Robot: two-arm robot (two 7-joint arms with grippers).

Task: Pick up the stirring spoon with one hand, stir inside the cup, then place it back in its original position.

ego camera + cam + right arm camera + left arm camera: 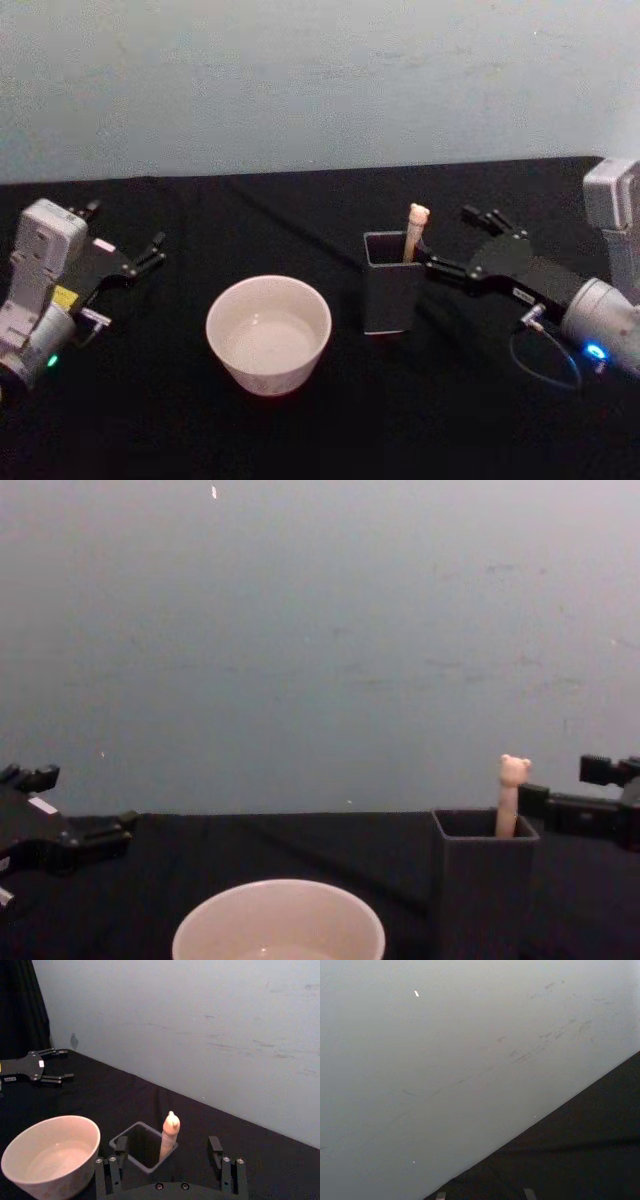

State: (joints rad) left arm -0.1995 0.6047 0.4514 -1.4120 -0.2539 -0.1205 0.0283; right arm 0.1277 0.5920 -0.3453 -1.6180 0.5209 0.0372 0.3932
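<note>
The stirring spoon (415, 230) stands upright in the dark grey square holder (390, 285). Only its beige handle and bear head (514, 772) rise above the rim, and its bowl is hidden inside. My right gripper (450, 238) hovers open just right of the holder at handle height. Its fingers (216, 1146) are spread wide and stop short of the handle (169, 1135) without touching it. The cream-white cup (268, 333) sits left of the holder, nothing in it but a pale bottom. My left gripper (125, 233) rests open at the table's far left.
Black cloth covers the table (330, 210), and a plain pale wall (320, 630) stands behind its far edge. A cable loop (545, 362) hangs under my right wrist. Bare cloth lies between the cup and the left gripper and in front of both containers.
</note>
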